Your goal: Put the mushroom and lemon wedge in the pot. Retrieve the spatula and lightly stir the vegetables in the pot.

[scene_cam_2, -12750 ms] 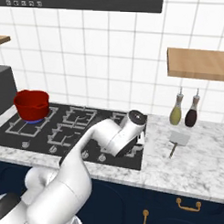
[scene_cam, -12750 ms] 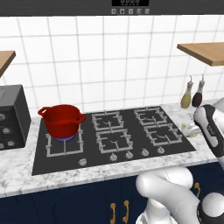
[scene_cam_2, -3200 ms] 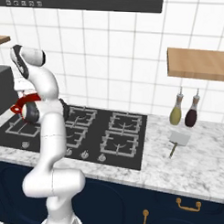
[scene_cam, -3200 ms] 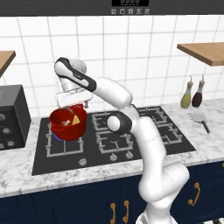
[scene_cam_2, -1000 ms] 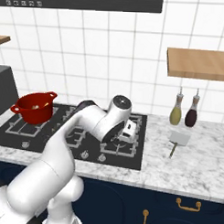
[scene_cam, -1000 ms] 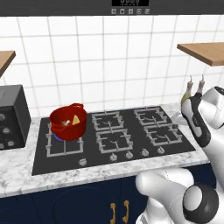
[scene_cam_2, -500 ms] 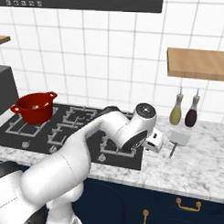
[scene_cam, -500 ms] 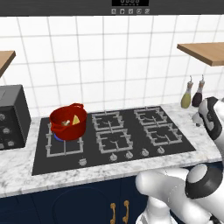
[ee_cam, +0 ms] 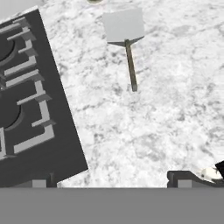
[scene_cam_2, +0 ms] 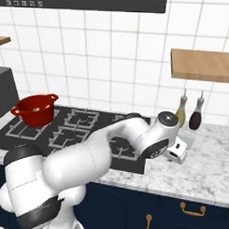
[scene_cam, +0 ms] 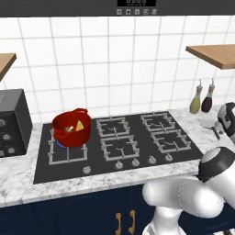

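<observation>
Red pot [scene_cam: 69,130] sits on the stove's [scene_cam: 119,144] back-left burner, at 9 o'clock of the cooktop, lemon wedge [scene_cam: 80,125] and a tan mushroom [scene_cam: 68,129] inside it. Spatula [ee_cam: 126,40] lies flat on the marble counter [ee_cam: 153,113], at 12 o'clock in the hand view, blade away, handle pointing toward the camera. Gripper [scene_cam_2: 176,152] hovers over the counter right of the stove, fingers spread wide, holding nothing, well apart from the spatula. Two bottles [scene_cam_2: 189,113] stand by the wall.
</observation>
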